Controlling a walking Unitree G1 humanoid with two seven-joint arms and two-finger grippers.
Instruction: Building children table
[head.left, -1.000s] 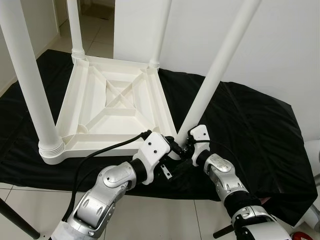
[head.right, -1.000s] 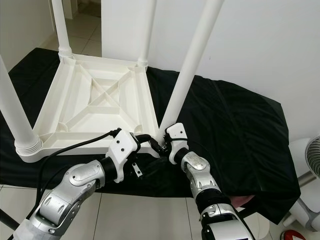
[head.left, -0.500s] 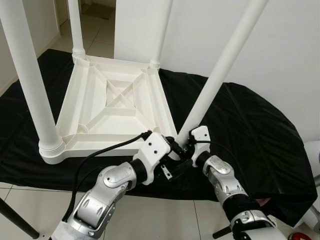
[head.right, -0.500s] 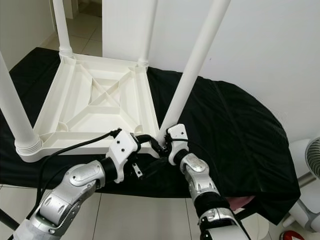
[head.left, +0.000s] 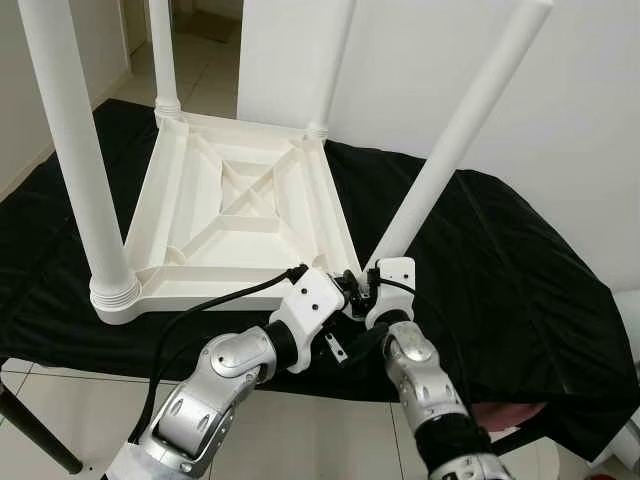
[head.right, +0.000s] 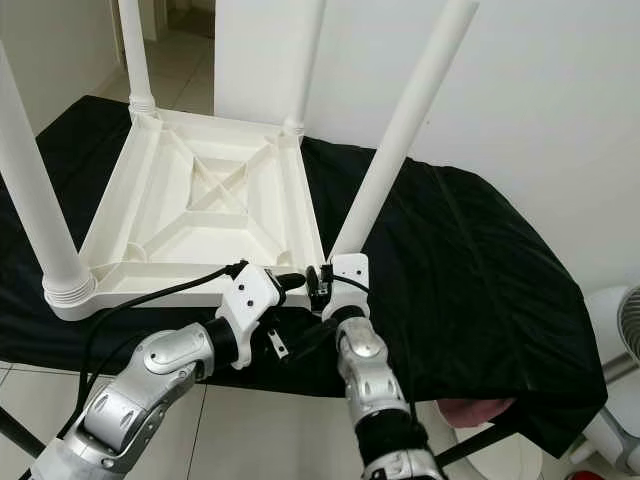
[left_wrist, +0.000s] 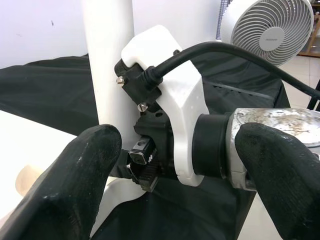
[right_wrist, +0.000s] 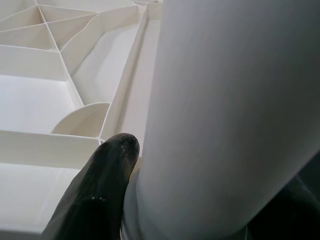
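Observation:
A white plastic children's table (head.left: 335, 215) lies upside down on a black cloth, its legs pointing up. The near right leg (head.left: 450, 150) leans to the right from its corner socket. My right gripper (head.left: 374, 284) is shut on the base of this leg. In the right wrist view the leg (right_wrist: 225, 100) sits between the fingers (right_wrist: 100, 190), one pad pressed on it, beside the ribbed underside (right_wrist: 50, 75). My left gripper (head.left: 345, 288) hovers open just left of that corner. In the left wrist view its fingers (left_wrist: 75, 190) frame the right wrist housing and the leg (left_wrist: 107, 50).
The black cloth (head.left: 500, 260) drapes over a low platform whose front edge is near my arms, with tiled floor below. A white wall stands behind. A white fan (head.right: 625, 330) is at the far right, and a dark stand leg (head.left: 30, 440) crosses the floor at the lower left.
The whole view has shifted a little. My right forearm has swung inward under the corner while its gripper stays at the leg's base. The left arm has barely moved.

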